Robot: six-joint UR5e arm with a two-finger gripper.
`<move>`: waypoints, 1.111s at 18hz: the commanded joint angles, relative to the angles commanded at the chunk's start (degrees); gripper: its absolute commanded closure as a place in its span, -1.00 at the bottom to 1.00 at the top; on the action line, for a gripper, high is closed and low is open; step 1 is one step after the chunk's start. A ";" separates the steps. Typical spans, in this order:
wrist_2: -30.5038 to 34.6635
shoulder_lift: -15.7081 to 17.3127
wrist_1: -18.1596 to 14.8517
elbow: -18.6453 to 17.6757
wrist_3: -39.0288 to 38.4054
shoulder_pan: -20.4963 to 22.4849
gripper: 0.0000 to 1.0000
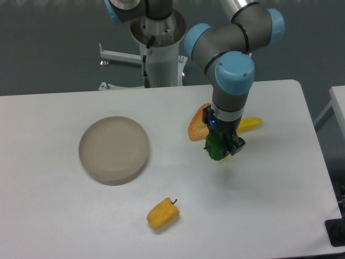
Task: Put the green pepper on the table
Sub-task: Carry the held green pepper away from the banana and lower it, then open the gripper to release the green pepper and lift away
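The green pepper [215, 149] is a small glossy dark-green shape held between the black fingers of my gripper [221, 147], which is shut on it. It hangs just above the white table [259, 205], right of centre, and I cannot tell whether it touches the surface. Most of the pepper is hidden by the gripper body.
An orange-brown piece of bread lies just behind and left of the gripper. A long yellow item [249, 124] pokes out to its right. A yellow pepper [163, 213] lies near the front. A round tan dish [114, 149] stands on the left.
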 joint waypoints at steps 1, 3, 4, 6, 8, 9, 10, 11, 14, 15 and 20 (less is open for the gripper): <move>0.00 0.00 0.00 -0.09 0.00 0.00 0.77; -0.17 -0.17 0.18 0.09 -0.26 -0.18 0.77; -0.18 -0.44 0.18 0.00 -0.70 -0.35 0.77; -0.53 -1.49 0.53 0.00 -0.79 -0.70 0.77; -1.06 -2.72 0.61 -0.96 -2.36 -2.45 0.77; -0.97 -3.07 0.88 -1.49 -4.55 -3.16 0.77; -0.97 -4.12 1.75 -1.32 -5.18 -3.86 0.78; -0.97 -4.39 2.45 -1.41 -5.36 -4.30 0.78; -1.05 -5.62 2.64 -1.93 -7.81 -5.97 0.74; -0.97 -7.10 3.42 -1.85 -9.39 -7.11 -0.19; -1.05 -6.77 6.33 -1.76 -9.67 -7.12 -1.00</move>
